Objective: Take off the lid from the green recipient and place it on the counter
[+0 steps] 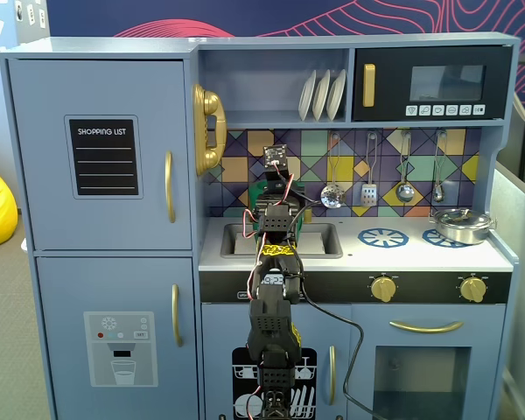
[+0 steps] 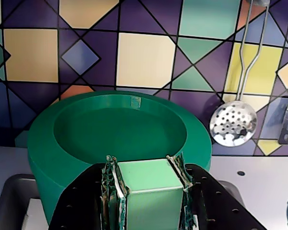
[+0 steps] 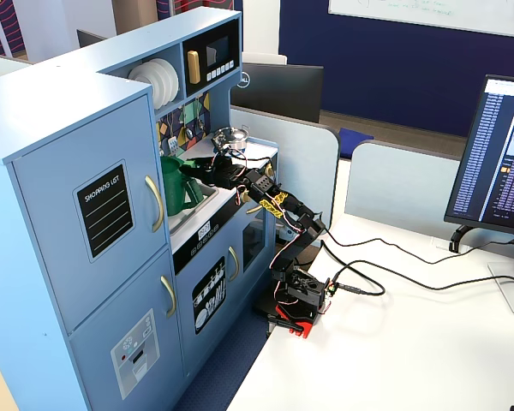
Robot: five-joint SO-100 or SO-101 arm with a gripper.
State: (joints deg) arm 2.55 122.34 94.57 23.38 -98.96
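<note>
Here the gripper (image 2: 150, 191) pinches the light green handle block of the lid (image 2: 120, 127), its padded fingers (image 2: 111, 187) pressed to both sides; the lid sits atop the green recipient (image 3: 175, 184), against the tiled backsplash (image 2: 144, 52) beside a hanging skimmer (image 2: 234, 123)

Gripper (image 2: 149, 191) jaws clamp the light green handle block of the lid (image 2: 120, 132), seated on the green recipient (image 2: 45, 158), a slotted skimmer (image 2: 233, 125) hanging beside.
</note>
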